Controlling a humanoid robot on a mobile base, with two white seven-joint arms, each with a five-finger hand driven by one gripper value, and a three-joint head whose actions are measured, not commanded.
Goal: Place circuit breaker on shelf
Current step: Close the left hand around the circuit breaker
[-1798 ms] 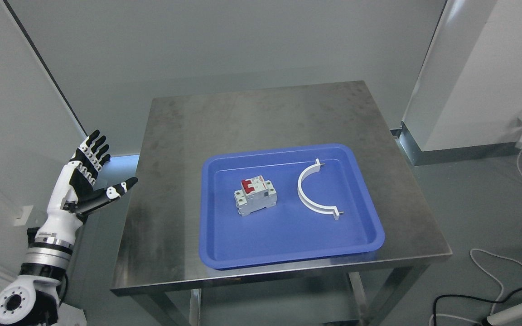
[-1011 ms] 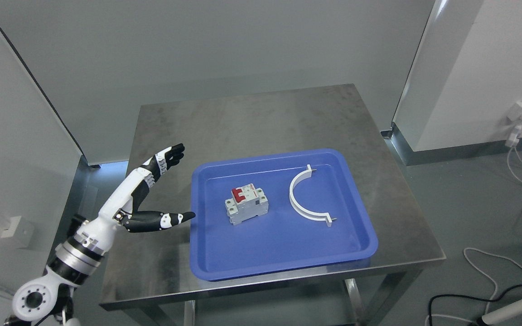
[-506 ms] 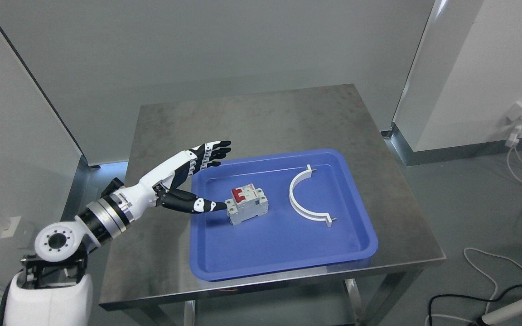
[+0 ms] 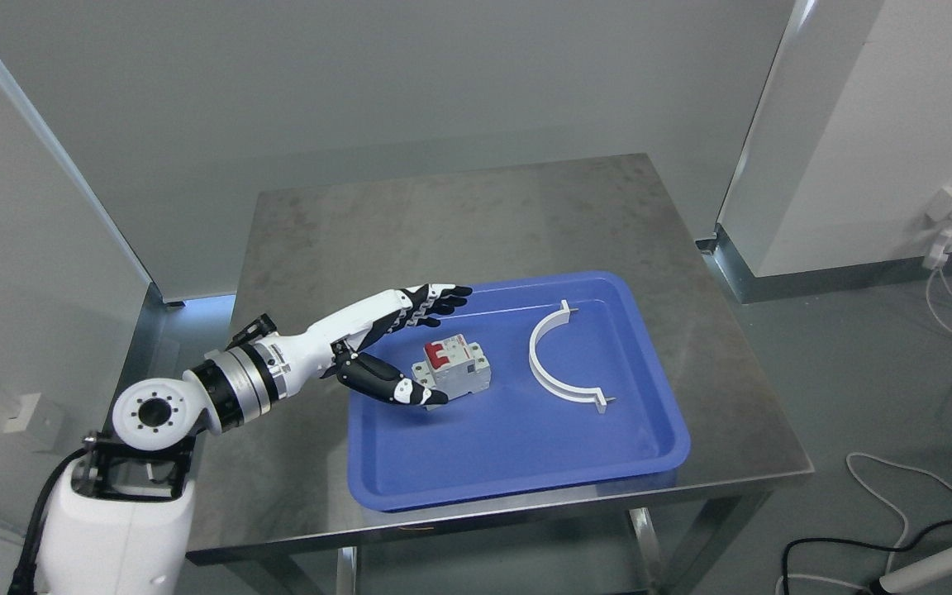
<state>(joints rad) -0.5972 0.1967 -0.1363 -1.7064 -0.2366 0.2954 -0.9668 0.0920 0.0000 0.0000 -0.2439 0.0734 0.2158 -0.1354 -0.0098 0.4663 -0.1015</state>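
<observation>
Though bracketed, breaker grip unclear

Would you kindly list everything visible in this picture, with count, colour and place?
Circuit breaker: one, white with red switch, left part of the tray.
Curved bracket: one, white, right part of the tray.
Tray: one, blue, on the table's near half.
Table: one, steel, centre.
Cables: several, white, black and orange, floor at right.
Left hand: one, white and black, open around the breaker, fingers behind it, thumb in front.
</observation>
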